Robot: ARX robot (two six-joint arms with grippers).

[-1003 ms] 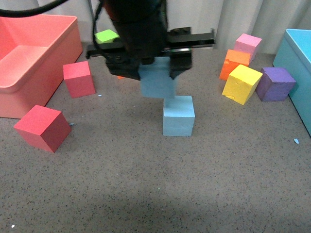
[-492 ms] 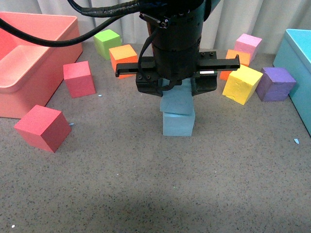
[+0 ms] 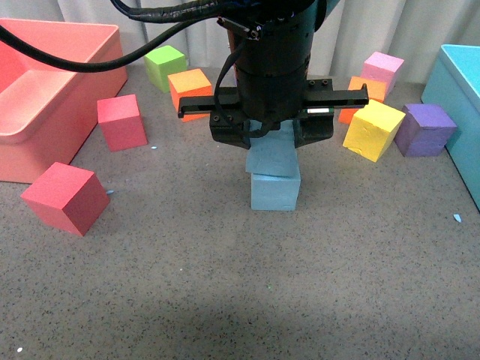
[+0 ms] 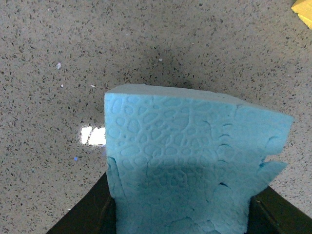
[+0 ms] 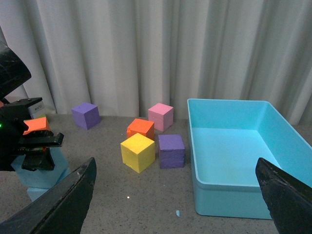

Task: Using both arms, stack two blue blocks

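Above the middle of the grey speckled counter (image 3: 225, 285), the black left fingers (image 3: 234, 135) are closed on the upper light-blue foam cube (image 3: 270, 156). The black right fingers (image 5: 73, 195) are held wide apart and empty. The held cube appears seated on the lower light-blue foam cube (image 3: 275, 192), overhanging slightly to the left. It is best squared and pressed flat first, then freed evenly, with the fingers withdrawn straight upward.

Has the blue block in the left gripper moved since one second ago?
Yes. The held blue block went rightward and down; it now sits over the lower blue block.
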